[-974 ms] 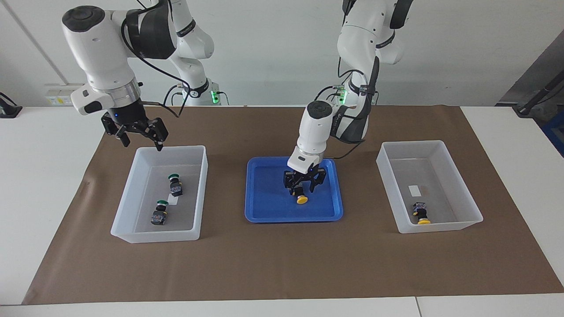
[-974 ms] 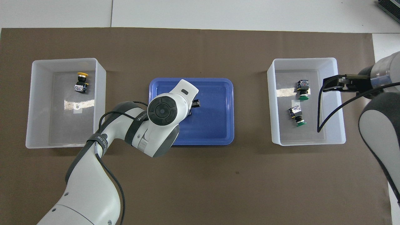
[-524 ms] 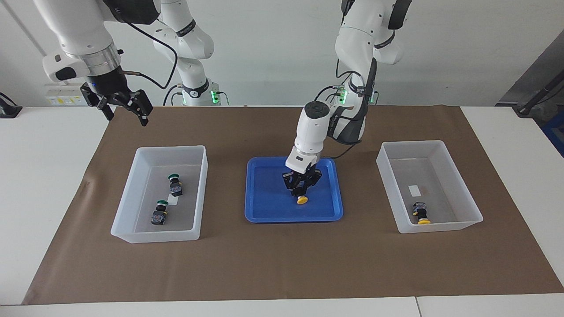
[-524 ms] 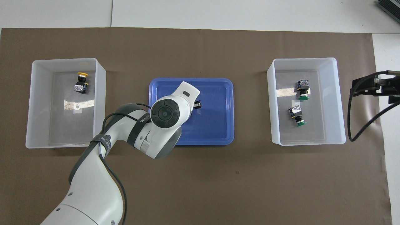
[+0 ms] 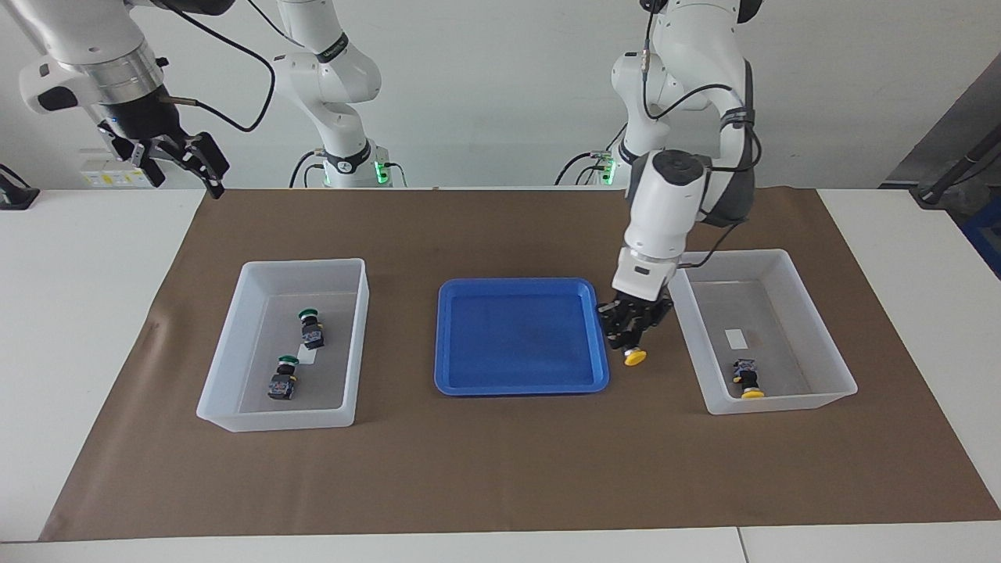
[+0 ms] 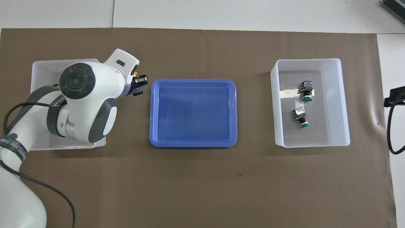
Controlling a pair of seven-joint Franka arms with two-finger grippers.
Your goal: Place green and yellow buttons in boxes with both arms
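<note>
My left gripper is shut on a yellow button, cap toward the facing camera, in the air over the brown mat between the blue tray and the box at the left arm's end. A second yellow button lies in that box. The overhead view shows the left gripper beside this box, with the arm covering most of it. The other box holds two green buttons. My right gripper hangs open and high near the mat's side edge at the right arm's end.
The blue tray in the middle of the mat holds nothing. The green-lit bases of my two arms stand at the robots' edge of the table. A black cable hangs at the right arm's end.
My left gripper shut on the yellow button in the tray, lifted it and carried it toward the left arm's end. My right gripper rose and drew back from the box with the green buttons.
</note>
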